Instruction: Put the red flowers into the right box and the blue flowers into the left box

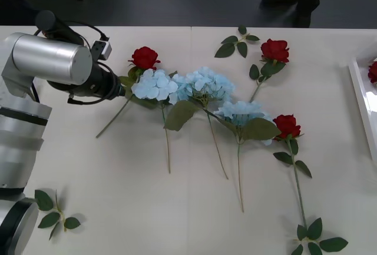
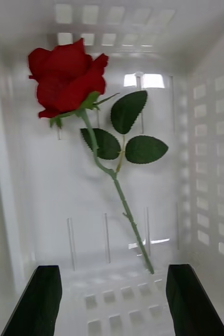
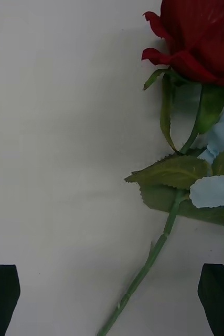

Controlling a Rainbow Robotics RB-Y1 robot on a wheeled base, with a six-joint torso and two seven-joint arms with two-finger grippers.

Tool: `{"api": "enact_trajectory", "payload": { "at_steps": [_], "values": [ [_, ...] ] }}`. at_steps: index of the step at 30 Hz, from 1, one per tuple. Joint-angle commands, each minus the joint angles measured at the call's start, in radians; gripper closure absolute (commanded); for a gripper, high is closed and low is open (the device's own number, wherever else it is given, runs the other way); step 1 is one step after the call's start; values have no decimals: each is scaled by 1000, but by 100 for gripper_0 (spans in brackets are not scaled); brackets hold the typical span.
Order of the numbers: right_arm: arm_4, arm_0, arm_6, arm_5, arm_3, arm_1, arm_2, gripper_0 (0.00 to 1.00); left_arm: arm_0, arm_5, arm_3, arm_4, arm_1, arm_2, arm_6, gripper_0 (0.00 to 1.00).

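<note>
Flowers lie spread across the pale desk (image 1: 147, 208), in a loose band from left to right. Three blue flowers (image 1: 203, 87) sit side by side in the middle, their puffy heads touching or overlapping and their long stems running toward the robot. Three red flowers (image 1: 275, 50) lie on the desk around them: one at the far left just beside the leftmost blue head, one farther back to the right, and one at the right end of the row, near the third blue head, with a long stem. A fourth rose (image 2: 67, 79) lies on the floor of the right box (image 1: 360, 99), whose rim shows at the desk's right edge; a bit of red peeks over that rim.

The left arm reaches in from the left, its wrist ending just beside the leftmost rose. The left gripper (image 3: 112, 294) hangs released over that rose's stem, black fingers wide apart on either side. The right gripper (image 2: 112, 299) hovers above the right box, released, the rose below lying free.

Leaf sprigs (image 1: 54, 211) rest at the desk's edges.
</note>
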Motion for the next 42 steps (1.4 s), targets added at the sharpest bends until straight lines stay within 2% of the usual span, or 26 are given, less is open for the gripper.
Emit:
{"api": "enact_trajectory", "payload": {
  "at_steps": [1,9,18,26,34,35,37,38,39,40,42],
  "values": [
    [-21,-3,-153,101,-153,-68,-9,42,-73,-62,89,-25,-31,4,-41,0],
    [-15,3,-396,293,-395,8,-9,42,-130,-164,247,-65,-73,-29,-53,0],
    [108,115,-550,349,-653,163,-3,42,-137,-204,304,-112,-108,-51,-59,0],
    [246,138,-590,466,-823,268,107,42,-139,-233,336,-169,-137,-51,-72,0],
    [344,176,-578,463,-881,426,207,42,-139,-233,347,-189,-146,-51,-81,0],
    [359,181,-575,463,-886,436,219,42,-139,-233,347,-189,-148,-51,-81,4],
    [402,202,-572,455,-895,461,262,42,-139,-233,347,-187,-146,-51,-81,63],
    [413,211,-572,451,-897,467,277,42,-137,-233,347,-189,-146,-51,-81,74],
    [420,218,-572,448,-898,472,287,42,-137,-235,347,-189,-148,-51,-82,78],
    [439,233,-572,437,-903,479,303,42,-137,-233,347,-191,-148,-51,-85,87],
    [457,257,-570,420,-909,487,319,42,-139,-233,347,-191,-148,-51,-87,94]
  ]
}}
